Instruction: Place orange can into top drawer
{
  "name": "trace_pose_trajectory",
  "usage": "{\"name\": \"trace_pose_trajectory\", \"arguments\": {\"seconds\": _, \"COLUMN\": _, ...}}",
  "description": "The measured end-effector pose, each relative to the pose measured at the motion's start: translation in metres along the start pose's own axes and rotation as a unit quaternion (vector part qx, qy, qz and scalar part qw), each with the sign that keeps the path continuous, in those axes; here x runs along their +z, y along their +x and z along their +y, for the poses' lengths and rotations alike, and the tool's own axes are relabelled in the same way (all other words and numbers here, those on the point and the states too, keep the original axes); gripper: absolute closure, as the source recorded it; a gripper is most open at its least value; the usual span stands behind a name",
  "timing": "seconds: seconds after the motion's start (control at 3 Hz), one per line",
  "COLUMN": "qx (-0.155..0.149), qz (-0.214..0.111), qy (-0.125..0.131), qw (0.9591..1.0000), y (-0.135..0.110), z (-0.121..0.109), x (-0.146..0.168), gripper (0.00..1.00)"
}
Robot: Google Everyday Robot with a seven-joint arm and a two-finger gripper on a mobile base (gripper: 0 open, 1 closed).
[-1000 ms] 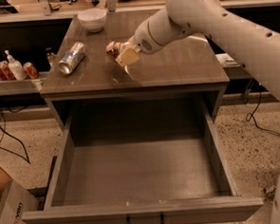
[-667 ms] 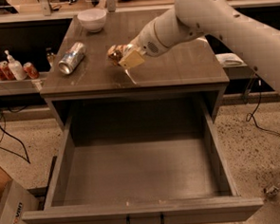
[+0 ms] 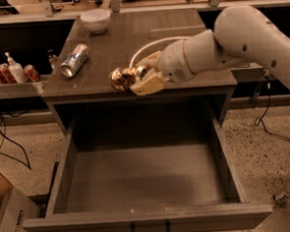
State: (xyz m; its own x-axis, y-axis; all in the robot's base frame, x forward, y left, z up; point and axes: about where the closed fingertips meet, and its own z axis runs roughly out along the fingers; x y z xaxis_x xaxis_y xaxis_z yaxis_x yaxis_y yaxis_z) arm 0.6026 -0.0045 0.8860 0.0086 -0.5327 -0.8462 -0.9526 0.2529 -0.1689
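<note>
Observed gripper clamped on one end of orange can at front edge of cabinet top, open top drawer directly below it; judged liable to slip from shallow hold or, released early, strike that edge and roll away.

In jaws: orange can, over tabletop front edge, behind open top drawer.

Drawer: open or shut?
Open: the drawer is pulled out, floor bare. The pincer holds the can at the front of the counter.
</note>
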Motion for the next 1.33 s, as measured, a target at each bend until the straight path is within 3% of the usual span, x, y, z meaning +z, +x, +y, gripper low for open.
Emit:
{"name": "trace_pose_trajectory", "arguments": {"seconds": 0.33, "qx": 0.0, "qz": -0.001, "qy": -0.058, "qw": 0.9983, "y": 0.036, "z": 0.068, "x": -0.029, "gripper": 1.0}}
{"name": "trace_pose_trajectory", "arguments": {"seconds": 0.67, "qx": 0.041, "qz": 0.052, "qy": -0.125, "qw": 0.99, "y": 0.082, "z": 0.115, "x": -0.027, "gripper": 1.0}}
{"name": "trace_pose_trajectory", "arguments": {"seconds": 1.0, "qx": 0.103, "qz": 0.099, "qy": -0.151, "qw": 0.9781, "y": 0.123, "z": 0.145, "x": -0.014, "gripper": 1.0}}
{"name": "trace_pose_trajectory", "arguments": {"seconds": 1.33, "qx": 0.16, "qz": 0.128, "qy": -0.16, "qw": 0.9656, "y": 0.156, "z": 0.168, "x": 0.002, "gripper": 1.0}}
